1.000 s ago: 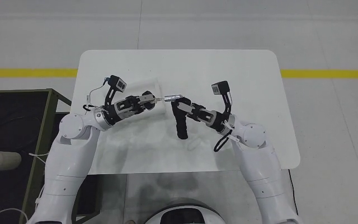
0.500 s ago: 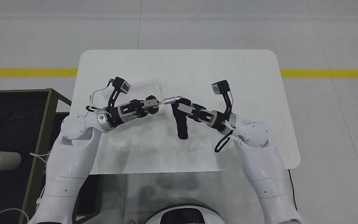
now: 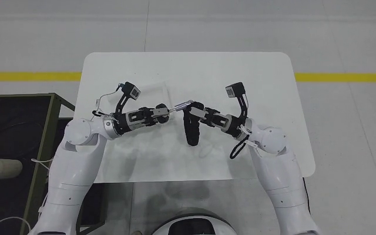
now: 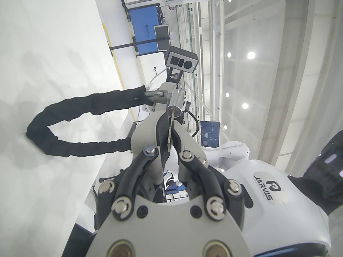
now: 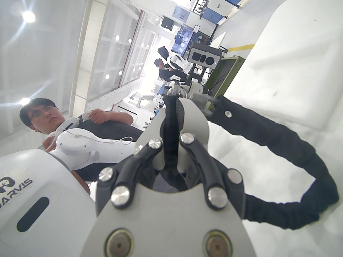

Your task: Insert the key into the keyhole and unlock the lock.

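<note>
Now the key (image 4: 170, 131) points lengthwise toward the lock (image 4: 176, 98).

White surface (image 3: 258, 76), rectangular with rounded corners. Left of centre lies a pale see-through item (image 3: 156, 96), kind unclear. The low end of a black cable loop (image 3: 192, 134) looks to rest on the surface; contact uncertain.

The left tool (image 4: 169, 124) hides the head of the key (image 4: 170, 131), its tip buried in the lock (image 4: 175, 99); in the top view their meeting is too small to judge
</note>
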You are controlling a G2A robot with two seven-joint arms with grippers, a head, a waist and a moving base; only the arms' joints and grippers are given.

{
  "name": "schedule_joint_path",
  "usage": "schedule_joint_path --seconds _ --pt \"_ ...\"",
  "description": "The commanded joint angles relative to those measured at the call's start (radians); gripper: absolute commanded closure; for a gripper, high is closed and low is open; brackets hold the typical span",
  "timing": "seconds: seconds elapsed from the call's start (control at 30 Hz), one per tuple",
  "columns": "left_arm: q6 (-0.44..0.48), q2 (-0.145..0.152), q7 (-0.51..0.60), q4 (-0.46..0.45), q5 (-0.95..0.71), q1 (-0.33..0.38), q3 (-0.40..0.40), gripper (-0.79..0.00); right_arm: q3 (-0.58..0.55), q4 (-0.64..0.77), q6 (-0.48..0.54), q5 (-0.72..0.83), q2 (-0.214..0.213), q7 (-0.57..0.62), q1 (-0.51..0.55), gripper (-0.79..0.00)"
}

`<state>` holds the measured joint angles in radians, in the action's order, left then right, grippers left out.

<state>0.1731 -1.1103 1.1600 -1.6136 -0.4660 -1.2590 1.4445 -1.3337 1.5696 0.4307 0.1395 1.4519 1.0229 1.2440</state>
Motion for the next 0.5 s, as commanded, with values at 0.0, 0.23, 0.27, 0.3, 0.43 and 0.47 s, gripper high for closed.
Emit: schedule_joint_path --seconds 0.0,0.23,0.27,0.3,0.43,0.47 --pt "0.083 0.002 -0.073 -0.065 0.144 -0.045 0.007 0.000 0.001 0.037 -0.007 -0.012 -0.003 -0.027 0.040 0.000" --pt "0.299 -0.004 -0.254 -0.139 0.366 -0.102 -0.007 0.000 0.003 0.054 -0.032 -0.014 -0.014 -0.046 0.049 0.000" --pt "0.334 -0.005 -0.280 -0.148 0.402 -0.105 -0.006 0.000 0.004 0.054 -0.032 -0.014 -0.015 -0.047 0.048 0.000" --pt "0.364 -0.005 -0.309 -0.154 0.436 -0.109 -0.005 0.000 0.005 0.054 -0.032 -0.014 -0.017 -0.049 0.048 0.000" --pt "0.482 -0.010 -0.437 -0.174 0.572 -0.125 0.005 0.000 0.003 0.050 -0.034 -0.007 -0.023 -0.054 0.044 0.000" --pt "0.510 -0.011 -0.465 -0.177 0.619 -0.129 0.009 0.000 0.004 0.050 -0.035 -0.004 -0.024 -0.055 0.043 0.000"
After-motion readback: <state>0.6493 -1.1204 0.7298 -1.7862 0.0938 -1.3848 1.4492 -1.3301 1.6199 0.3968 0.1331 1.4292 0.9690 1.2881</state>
